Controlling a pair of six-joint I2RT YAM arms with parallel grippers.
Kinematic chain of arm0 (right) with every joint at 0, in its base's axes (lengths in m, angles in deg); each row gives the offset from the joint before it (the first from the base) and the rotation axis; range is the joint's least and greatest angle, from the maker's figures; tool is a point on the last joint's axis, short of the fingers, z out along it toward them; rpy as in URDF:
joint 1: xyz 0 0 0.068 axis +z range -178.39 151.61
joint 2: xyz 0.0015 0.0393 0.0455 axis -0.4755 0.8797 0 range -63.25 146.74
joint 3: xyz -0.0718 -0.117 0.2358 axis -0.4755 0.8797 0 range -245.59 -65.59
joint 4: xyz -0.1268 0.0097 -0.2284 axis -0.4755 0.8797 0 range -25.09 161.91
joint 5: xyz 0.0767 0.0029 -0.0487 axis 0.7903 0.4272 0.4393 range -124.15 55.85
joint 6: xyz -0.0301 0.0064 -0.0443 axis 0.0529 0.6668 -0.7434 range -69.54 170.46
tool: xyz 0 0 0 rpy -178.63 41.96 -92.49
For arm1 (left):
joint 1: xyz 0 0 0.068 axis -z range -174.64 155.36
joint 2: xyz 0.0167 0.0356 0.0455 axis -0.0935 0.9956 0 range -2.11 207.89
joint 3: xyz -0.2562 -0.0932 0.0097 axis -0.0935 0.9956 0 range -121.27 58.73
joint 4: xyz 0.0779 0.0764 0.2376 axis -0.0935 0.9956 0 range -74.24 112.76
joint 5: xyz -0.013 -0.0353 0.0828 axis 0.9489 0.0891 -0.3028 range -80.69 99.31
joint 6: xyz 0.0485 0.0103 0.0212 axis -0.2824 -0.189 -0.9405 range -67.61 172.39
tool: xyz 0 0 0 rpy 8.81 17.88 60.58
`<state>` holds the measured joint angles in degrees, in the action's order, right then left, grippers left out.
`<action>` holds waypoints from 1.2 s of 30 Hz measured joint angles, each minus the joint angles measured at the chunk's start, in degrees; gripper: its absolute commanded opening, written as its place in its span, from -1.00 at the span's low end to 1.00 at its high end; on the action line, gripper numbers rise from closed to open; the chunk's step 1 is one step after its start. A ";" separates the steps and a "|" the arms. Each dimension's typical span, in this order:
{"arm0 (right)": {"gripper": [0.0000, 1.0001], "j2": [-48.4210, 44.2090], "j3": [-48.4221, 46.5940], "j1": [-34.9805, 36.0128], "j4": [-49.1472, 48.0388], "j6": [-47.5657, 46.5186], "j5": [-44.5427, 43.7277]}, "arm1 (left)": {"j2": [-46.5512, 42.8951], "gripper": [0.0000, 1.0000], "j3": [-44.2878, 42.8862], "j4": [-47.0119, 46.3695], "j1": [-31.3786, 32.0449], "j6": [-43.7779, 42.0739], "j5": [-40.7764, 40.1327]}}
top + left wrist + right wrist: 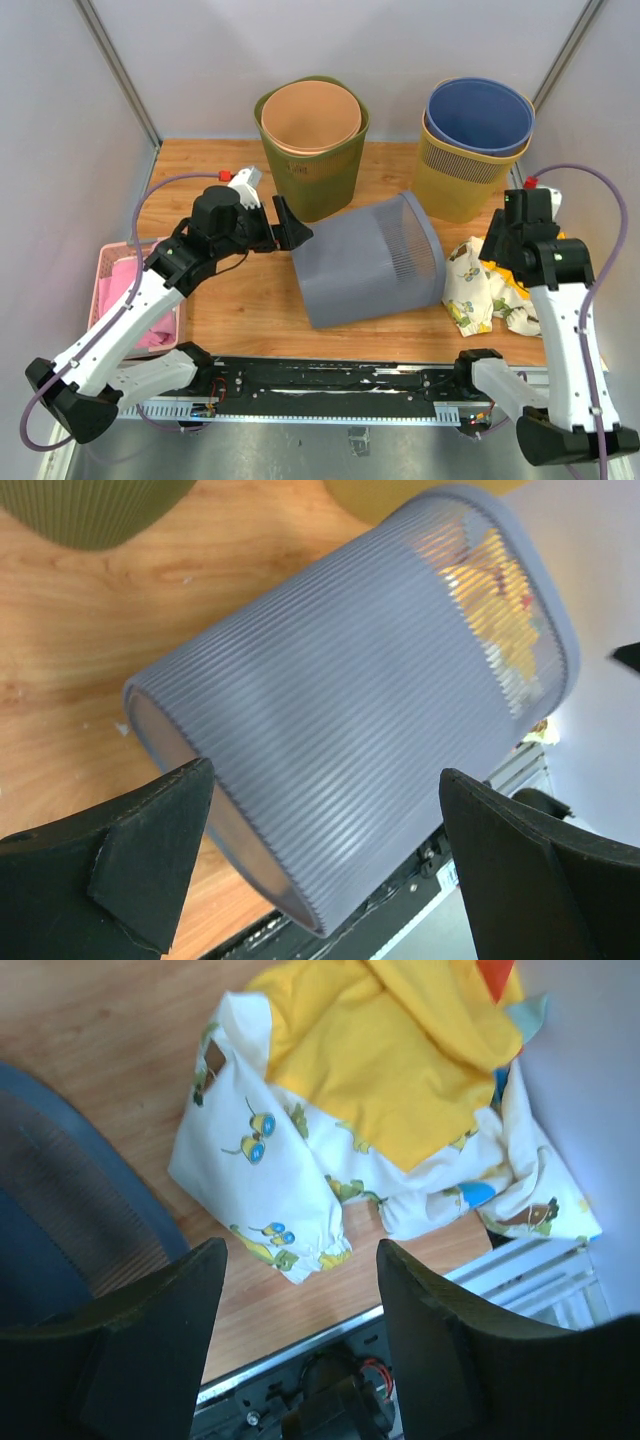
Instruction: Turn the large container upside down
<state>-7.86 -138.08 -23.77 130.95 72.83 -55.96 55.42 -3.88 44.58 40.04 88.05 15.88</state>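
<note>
The large grey ribbed container lies on its side in the middle of the table, closed base toward the left, open mesh-rimmed mouth toward the right. In the left wrist view it fills the frame. My left gripper is open just left of the container's base, not touching it; its fingers straddle the base end. My right gripper is open and empty, above the clothes beside the container's mouth; the container's rim shows at the left of the right wrist view.
An olive bin with a peach bin nested inside stands at the back. A yellow bin with a blue bin inside stands back right. Printed white and yellow clothes lie at right. A pink basket sits at left.
</note>
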 measured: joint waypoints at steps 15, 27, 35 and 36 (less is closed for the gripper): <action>0.53 -0.02 -0.70 0.00 -12.79 -5.95 41.13 | -13.27 0.96 20.61 -8.39 -0.04 13.00 5.62; 0.25 2.45 6.86 0.00 -16.55 -3.21 50.12 | -5.57 0.90 17.86 -14.97 -0.07 14.86 15.23; 0.20 1.68 10.82 0.00 -21.51 1.38 51.84 | -2.29 0.98 10.32 -16.41 -0.07 13.62 17.99; 0.21 1.51 11.15 0.00 -21.94 1.79 51.84 | -2.14 0.98 9.73 -15.98 -0.07 13.33 17.64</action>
<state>-6.35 -126.93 -23.77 109.01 74.62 -4.11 53.28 5.84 28.60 39.97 101.38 33.52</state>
